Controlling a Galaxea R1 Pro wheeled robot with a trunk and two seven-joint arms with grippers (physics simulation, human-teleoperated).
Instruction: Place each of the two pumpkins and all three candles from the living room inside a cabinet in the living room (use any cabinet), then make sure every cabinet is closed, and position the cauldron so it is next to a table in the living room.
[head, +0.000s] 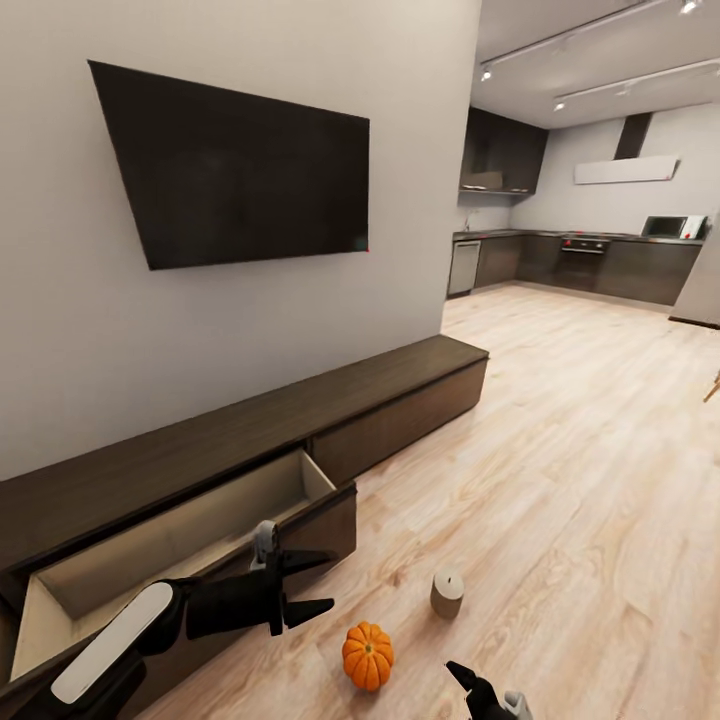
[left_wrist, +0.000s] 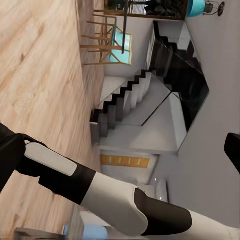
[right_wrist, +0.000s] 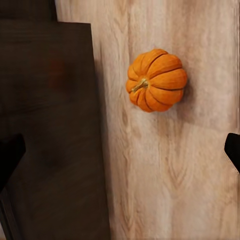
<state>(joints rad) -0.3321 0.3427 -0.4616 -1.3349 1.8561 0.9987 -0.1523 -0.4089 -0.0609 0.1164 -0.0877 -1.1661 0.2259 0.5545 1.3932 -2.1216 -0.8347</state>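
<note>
The pumpkin sits on the floor just left of the right gripper — jaws spread, empty — nearer than the left gripper, also open-jawed and empty.

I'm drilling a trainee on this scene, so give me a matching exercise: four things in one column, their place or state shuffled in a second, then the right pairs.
Things
1. pumpkin
2. candle
3. cabinet drawer
4. television

Places or states
A. mounted on the wall above the cabinet
B. pulled out, nothing visible inside
C. upright on the wooden floor, farther from the camera than the orange thing
D. on the floor just in front of the open drawer front, between the left gripper and the right gripper

Pairs: 1-D, 2-C, 3-B, 4-A
</note>
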